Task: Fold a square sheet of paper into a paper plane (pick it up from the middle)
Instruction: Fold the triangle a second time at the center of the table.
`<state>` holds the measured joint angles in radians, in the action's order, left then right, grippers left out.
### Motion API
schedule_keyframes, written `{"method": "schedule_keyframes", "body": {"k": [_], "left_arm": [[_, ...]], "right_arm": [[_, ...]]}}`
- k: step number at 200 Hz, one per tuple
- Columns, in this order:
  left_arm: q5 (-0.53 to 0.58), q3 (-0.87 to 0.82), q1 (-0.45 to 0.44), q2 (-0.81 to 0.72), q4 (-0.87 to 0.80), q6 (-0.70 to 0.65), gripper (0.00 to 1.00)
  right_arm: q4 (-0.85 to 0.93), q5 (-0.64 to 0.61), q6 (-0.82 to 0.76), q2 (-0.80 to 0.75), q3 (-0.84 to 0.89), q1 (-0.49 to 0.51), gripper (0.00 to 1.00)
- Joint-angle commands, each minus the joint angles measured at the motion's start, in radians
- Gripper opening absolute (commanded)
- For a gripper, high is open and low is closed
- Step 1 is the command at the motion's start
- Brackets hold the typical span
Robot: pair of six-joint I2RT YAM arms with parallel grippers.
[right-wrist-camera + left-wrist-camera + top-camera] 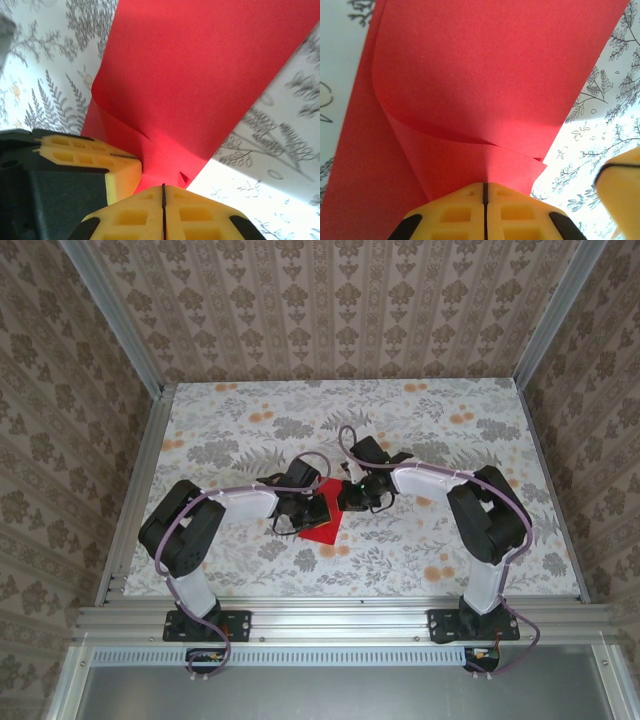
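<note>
The square sheet of paper (322, 523), bright red, lies in the middle of the table between both arms. One flap is bent over in a loose curl (470, 90). My left gripper (484, 184) is shut, with a pinched ridge of the sheet running into its yellow fingertips. My right gripper (163, 185) is also shut, at the sheet's (200, 75) right edge, right beside the left gripper's yellow fingers (85, 157). From above, the left gripper (318, 508) and the right gripper (347, 498) meet over the sheet. The paper plane is out of view.
The floral-print table (450, 440) spreads around the sheet. Patterned walls with metal frame posts (135, 340) enclose it on three sides. The right gripper's yellow finger (620, 192) shows blurred at the right of the left wrist view.
</note>
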<state>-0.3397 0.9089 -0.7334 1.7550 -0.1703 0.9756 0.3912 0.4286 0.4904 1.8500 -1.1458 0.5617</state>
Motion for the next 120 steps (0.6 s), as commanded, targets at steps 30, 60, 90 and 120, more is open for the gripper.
{"method": "schedule_keyframes", "body": {"k": [30, 60, 90, 120], "left_arm": [[0.024, -0.001, -0.012, 0.042, -0.062, 0.006, 0.08], [0.024, 0.000, -0.012, 0.041, -0.061, 0.006, 0.08], [0.024, 0.004, -0.011, 0.037, -0.061, 0.006, 0.08], [0.020, 0.007, 0.000, 0.016, -0.056, -0.001, 0.09]], "right_arm": [[-0.054, 0.071, 0.050, 0.059, 0.023, 0.021, 0.09], [-0.046, 0.054, 0.053, 0.096, 0.018, 0.021, 0.09], [-0.011, -0.004, 0.051, 0.132, 0.018, 0.021, 0.09], [0.045, -0.059, 0.028, 0.153, 0.022, 0.021, 0.09]]}}
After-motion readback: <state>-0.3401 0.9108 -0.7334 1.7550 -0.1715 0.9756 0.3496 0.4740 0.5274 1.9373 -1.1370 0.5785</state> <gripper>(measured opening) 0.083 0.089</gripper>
